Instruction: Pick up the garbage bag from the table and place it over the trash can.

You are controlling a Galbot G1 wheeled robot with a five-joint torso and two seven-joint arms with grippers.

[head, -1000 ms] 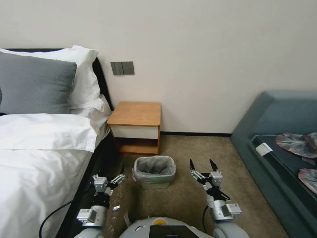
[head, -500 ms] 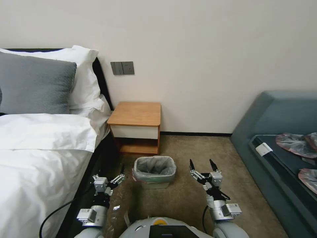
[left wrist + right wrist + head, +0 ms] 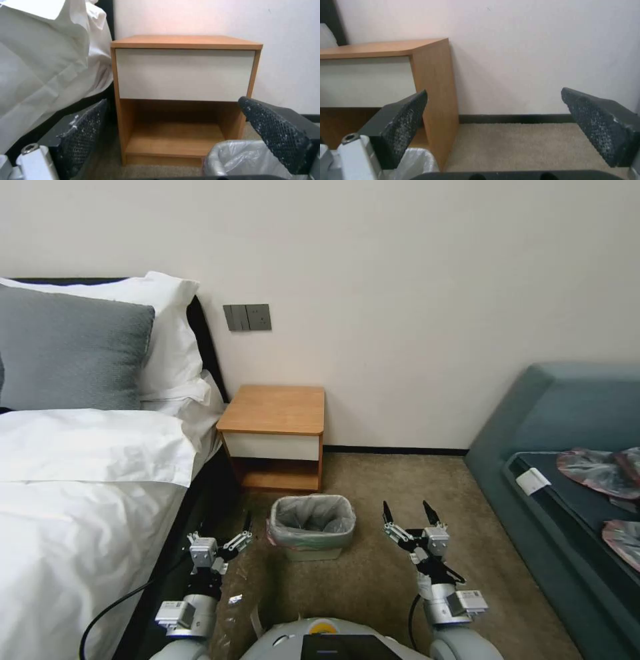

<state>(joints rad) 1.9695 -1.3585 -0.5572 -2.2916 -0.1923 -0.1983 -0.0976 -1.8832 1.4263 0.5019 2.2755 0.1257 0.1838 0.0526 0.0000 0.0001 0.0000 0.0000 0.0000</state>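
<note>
**A:** Two grippers logged. Left gripper [image 3: 230, 535] hangs low beside the bed [image 3: 80, 500], fingers spread apart, nothing between them. Right gripper [image 3: 407, 515] hangs over the carpet [image 3: 373, 573] on the other side of the trash can [image 3: 311, 527], fingers likewise wide apart and empty.

**B:** Garbage bag position?

**A:** Garbage bag [image 3: 313, 517] sits inside the trash can, its grey plastic lining the opening and its pink-red rim folded down over the outside edge. Neither gripper touches it.

**B:** Trash can relative to the table?

**A:** On the carpet just in front of the table [image 3: 275, 410], roughly between the two grippers. Table stands against the wall, next to the bed; white drawer front, open lower shelf.

**B:** Wrist views?

**A:** Left wrist view: left gripper's pads [image 3: 83, 135] frame the table [image 3: 183, 75], with crinkled grey plastic of the garbage bag [image 3: 240, 160] at the trash can's corner. Right wrist view: right gripper's pads [image 3: 403, 125] stand far apart, the table's side panel [image 3: 435, 95] and carpet [image 3: 520, 147] beyond.

**B:** Anything else?

**A:** Blue sofa [image 3: 567, 447] to the right carries flat grey-pink bags [image 3: 600, 470].
</note>
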